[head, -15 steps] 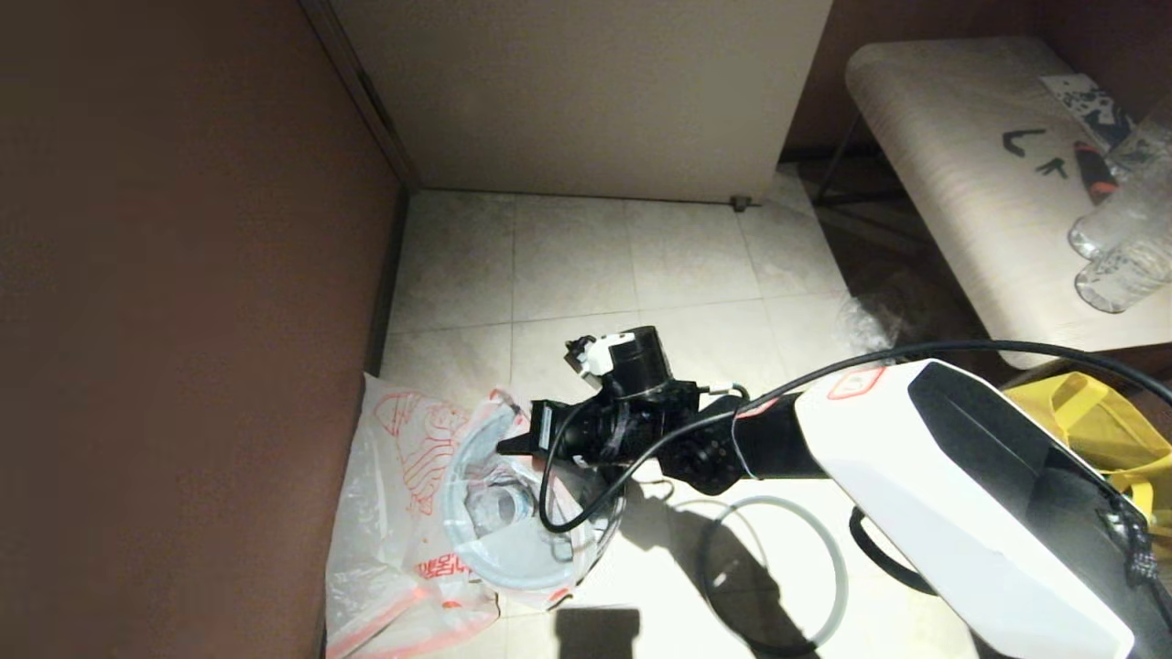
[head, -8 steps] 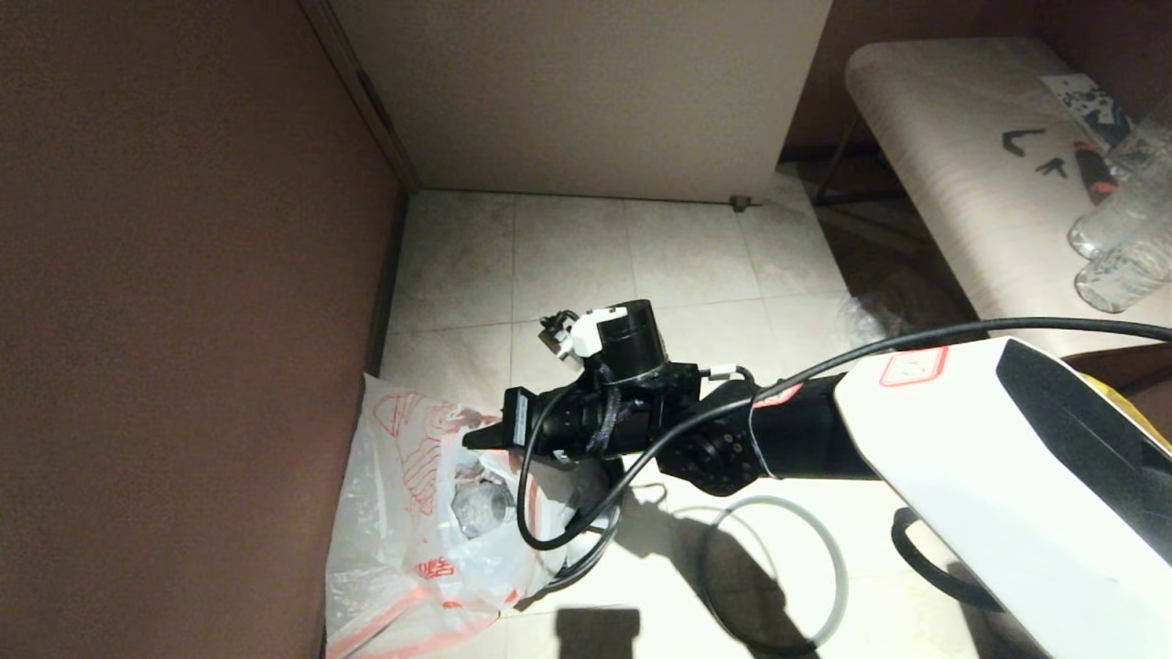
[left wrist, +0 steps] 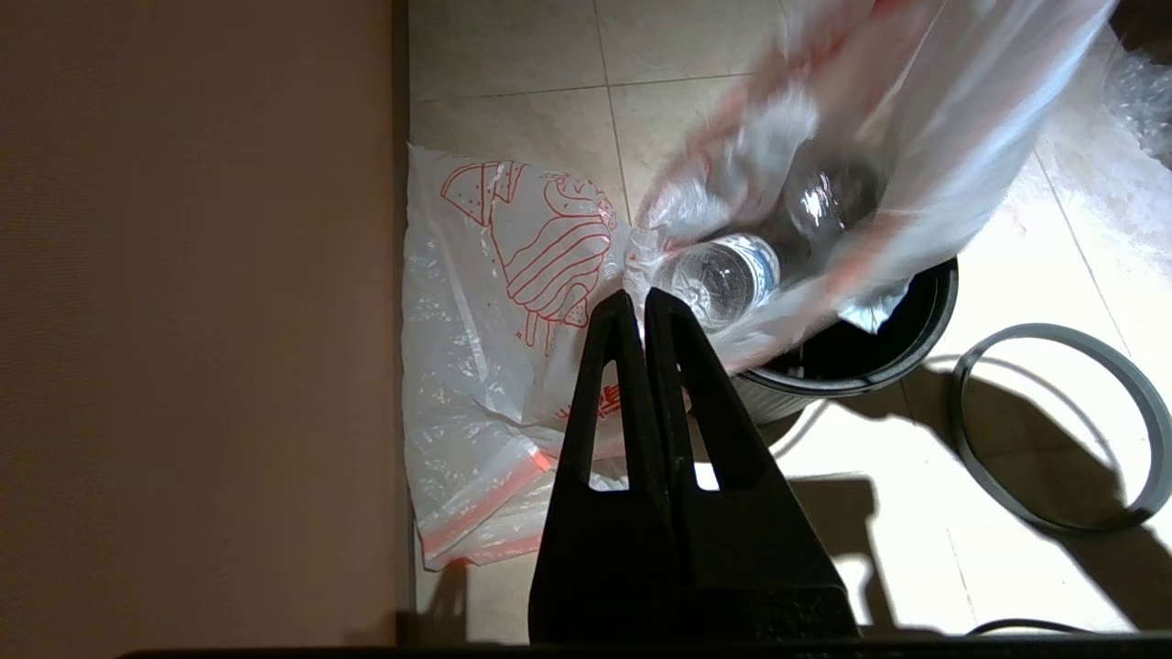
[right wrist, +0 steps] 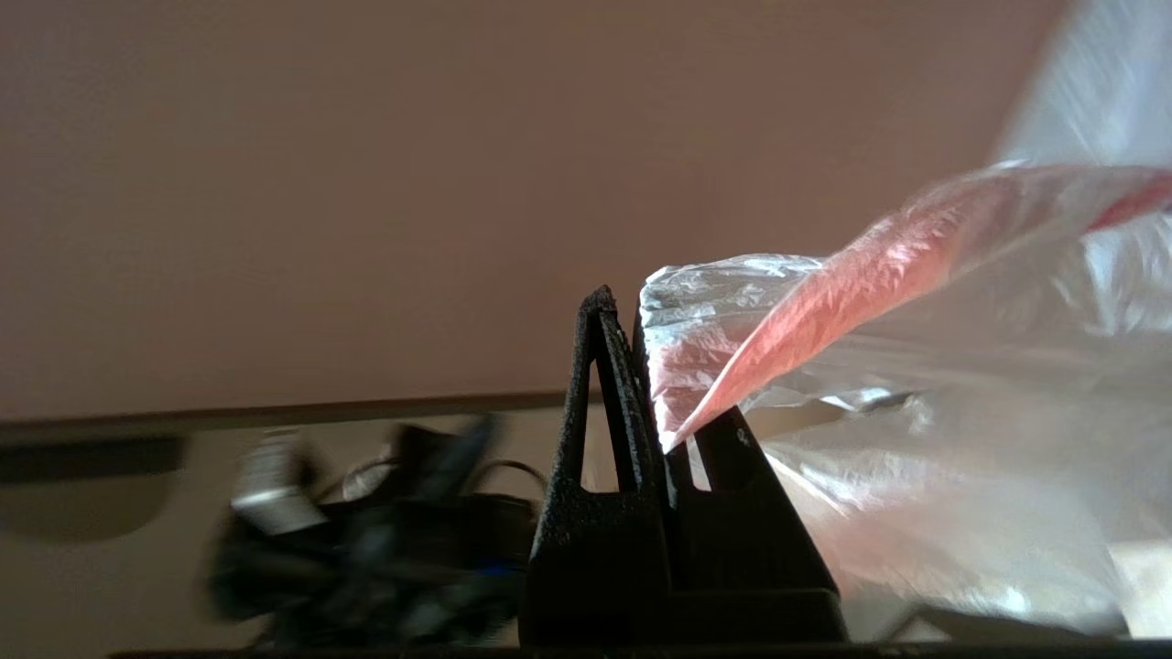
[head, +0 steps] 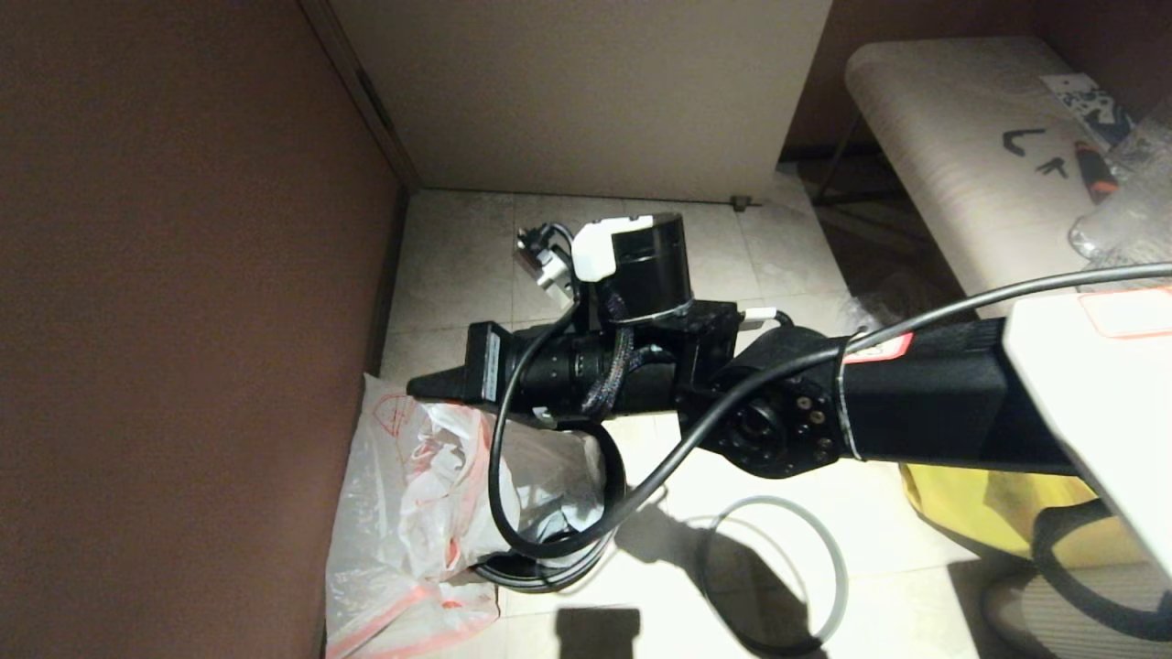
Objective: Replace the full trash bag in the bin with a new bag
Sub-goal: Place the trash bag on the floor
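Head view: the right gripper [head: 421, 386] reaches across the tiled floor toward the brown wall, hanging above the bin [head: 540, 575], with crumpled white film of the full trash bag [head: 549, 471] rising from the bin's mouth toward its tip. From the right wrist view, that gripper [right wrist: 615, 302] is clenched on a fold of the full trash bag [right wrist: 824, 366], a pinkish-red strip of the film pinched between its dark fingers against the wall behind. From the left wrist view, the left gripper [left wrist: 644, 302] looks down on the scene with its fingers pressed together; whether the tips touch the full trash bag [left wrist: 879, 183] or actually pinch film cannot be told. The bag is partly out of the bin [left wrist: 916, 339], its lower part over the black rim, and a clear bottle [left wrist: 723, 275] shows through the plastic. The new bag [left wrist: 476, 366] lies flat on the floor between wall and bin, red drawing up, touching the bin's side; it shows likewise in the head view [head: 385, 549]. The grey ring [left wrist: 1149, 412] lies on the tiles on the bin's other side, apart from it [head: 829, 549]. A yellow tote [head: 971, 513] sits beyond the ring.
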Controlling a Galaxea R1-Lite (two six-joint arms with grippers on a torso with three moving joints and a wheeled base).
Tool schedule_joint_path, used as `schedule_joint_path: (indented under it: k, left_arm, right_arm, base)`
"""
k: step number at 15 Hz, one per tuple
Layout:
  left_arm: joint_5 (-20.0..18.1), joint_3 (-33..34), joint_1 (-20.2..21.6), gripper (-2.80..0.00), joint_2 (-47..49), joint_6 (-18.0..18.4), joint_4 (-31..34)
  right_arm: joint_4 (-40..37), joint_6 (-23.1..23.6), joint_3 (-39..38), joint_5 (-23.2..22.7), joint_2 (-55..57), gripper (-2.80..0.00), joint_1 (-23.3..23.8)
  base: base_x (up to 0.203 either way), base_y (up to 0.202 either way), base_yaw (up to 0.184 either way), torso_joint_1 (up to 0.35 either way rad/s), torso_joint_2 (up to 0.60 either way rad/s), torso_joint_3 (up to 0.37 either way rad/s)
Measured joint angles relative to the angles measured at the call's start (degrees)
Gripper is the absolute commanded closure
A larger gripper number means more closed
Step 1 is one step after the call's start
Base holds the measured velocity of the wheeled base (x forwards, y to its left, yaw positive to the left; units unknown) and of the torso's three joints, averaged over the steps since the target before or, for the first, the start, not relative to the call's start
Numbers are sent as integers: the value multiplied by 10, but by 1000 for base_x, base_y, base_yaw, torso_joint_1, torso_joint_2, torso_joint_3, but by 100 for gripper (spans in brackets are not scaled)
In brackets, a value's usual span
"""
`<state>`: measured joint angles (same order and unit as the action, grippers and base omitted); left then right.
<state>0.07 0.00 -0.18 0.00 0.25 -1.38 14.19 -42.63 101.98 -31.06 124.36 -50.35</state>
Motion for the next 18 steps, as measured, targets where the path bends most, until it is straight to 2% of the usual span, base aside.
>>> schedule_joint_path:
  k: [7,11,15,18]
  left_arm:
    - [0,0,0,0,0,0,0]
    - [0,0,0,0,0,0,0]
    - [0,0,0,0,0,0,0]
    - [0,0,0,0,0,0,0]
  right_arm:
    - [-5,12,74,1,-104,0,37]
    - [0,28,109,7,-157,0,103]
    - [24,89,112,48,-182,0,203]
    - [55,164,106,119,-151,0,257]
  base:
    - [0,0,0,0,0,0]
    - [0,0,0,0,0,0]
    - [0,0,0,0,0,0]
    - [0,0,0,0,0,0]
